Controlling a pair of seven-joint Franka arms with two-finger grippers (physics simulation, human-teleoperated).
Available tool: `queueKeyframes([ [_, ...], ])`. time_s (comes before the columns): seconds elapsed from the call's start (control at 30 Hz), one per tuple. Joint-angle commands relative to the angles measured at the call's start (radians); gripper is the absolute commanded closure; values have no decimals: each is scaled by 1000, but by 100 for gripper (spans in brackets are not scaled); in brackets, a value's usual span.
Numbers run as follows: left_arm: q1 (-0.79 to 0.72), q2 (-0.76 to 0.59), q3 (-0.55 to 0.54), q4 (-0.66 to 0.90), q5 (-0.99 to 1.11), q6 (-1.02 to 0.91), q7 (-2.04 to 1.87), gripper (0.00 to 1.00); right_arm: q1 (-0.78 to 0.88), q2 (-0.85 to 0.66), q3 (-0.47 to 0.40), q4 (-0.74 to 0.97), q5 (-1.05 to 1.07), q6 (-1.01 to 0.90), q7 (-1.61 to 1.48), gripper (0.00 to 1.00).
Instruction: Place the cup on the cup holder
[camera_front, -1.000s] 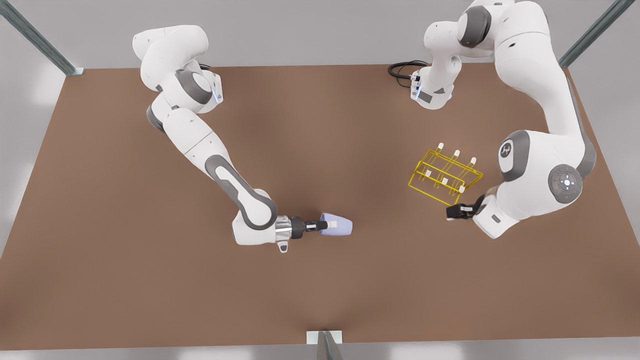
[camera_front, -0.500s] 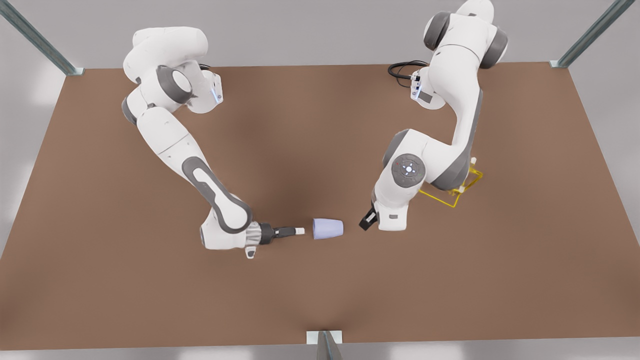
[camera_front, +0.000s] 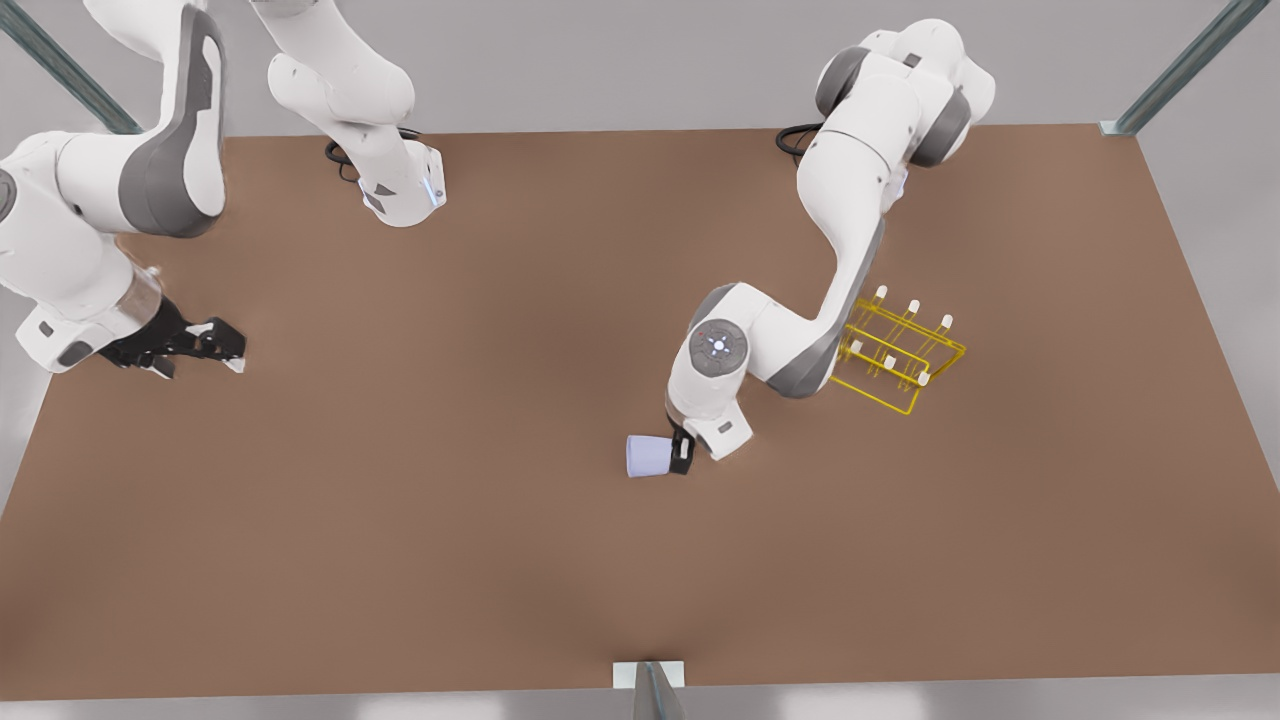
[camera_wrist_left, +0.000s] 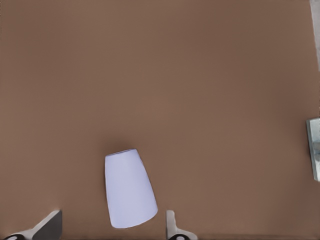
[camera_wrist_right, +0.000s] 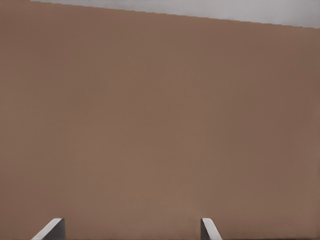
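Spanning nearly the whole front view: a plain brown worktop (camera_front: 500, 560), seen from above, with grey metal struts at its corners.

Reaching across it from the far edge: two white Franka arms. One arm (camera_front: 850, 230), on the front view's right, bends down toward the middle of the worktop. The other (camera_front: 100, 200), on the front view's left, folds back high near the worktop's left edge, well apart from everything else.

Standing on the worktop at the front view's right, partly behind the elbow of the nearer arm: the cup holder (camera_front: 900, 352), a bright yellow wire rack with upright pegs tipped white. No cup on any peg.

Resting on the worktop near the middle, well apart from the cup holder and on that rack's left in the front view: the cup (camera_front: 648, 456), pale lavender-blue, tapered, without a handle, apparently on its side.

Hovering right at the cup: the left gripper (camera_front: 682, 452). From the left wrist view, the cup (camera_wrist_left: 129, 187) sits between the fingers of the left gripper (camera_wrist_left: 110, 220), which are spread wider than the cup, with worktop visible on both sides, so nothing is clasped.

Waiting over bare worktop at the far left of the front view: the right gripper (camera_front: 215, 345), dark-fingered. From its own wrist view, right gripper (camera_wrist_right: 132, 225) fingers spread wide apart, holding nothing.
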Motion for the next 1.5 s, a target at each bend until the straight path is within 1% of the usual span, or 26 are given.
queueKeyframes([
  [0.0, -25, 9, 5, 5, 86, 37, -633, 0, 40, 47, -5, 70, -30, -199, 198, 0],
  [0.1, -25, 89, 2, 61, 88, 63, -633, 0, 37, 85, -1, 88, -28, -193, 195, 0],
  [0.17, -23, 122, 0, 61, 86, 120, -587, 0, 40, 119, -1, 123, -25, -179, 196, 0],
  [0.23, -23, 142, -6, 61, 80, 145, -499, 0, 41, 120, 4, 133, -28, -177, 203, 0],
  [0.33, -32, 170, -6, 61, 86, 171, -473, 0, 41, 120, 4, 131, -28, -177, 201, 0],
  [0.5, -77, 171, -5, 35, 94, 163, -446, 0, 43, 120, 6, 133, -27, -177, 201, 0],
  [1.1, -85, 267, -5, 38, 126, 174, -404, 0, 43, 119, 7, 134, -22, -171, 193, 0],
  [1.17, -91, 283, -3, 39, 134, 175, -404, 0, 41, 119, 7, 137, 39, -170, 189, 0],
  [1.23, -97, 286, -3, 39, 136, 175, -404, 0, 41, 132, 7, 137, 41, -144, 184, 0],
  [1.27, -97, 286, -5, 42, 134, 175, -406, 6, 43, 136, 7, 136, 36, -142, 186, 0],
  [1.3, -95, 285, -3, 44, 134, 175, -406, 26, 41, 136, 7, 136, 33, -122, 186, 0],
  [1.43, -95, 280, 0, 47, 134, 175, -390, 25, 32, 143, 3, 137, 55, -104, 186, 0],
  [1.47, -92, 262, 0, 47, 132, 172, -381, 25, 30, 143, 3, 137, 53, -104, 186, 0],
])
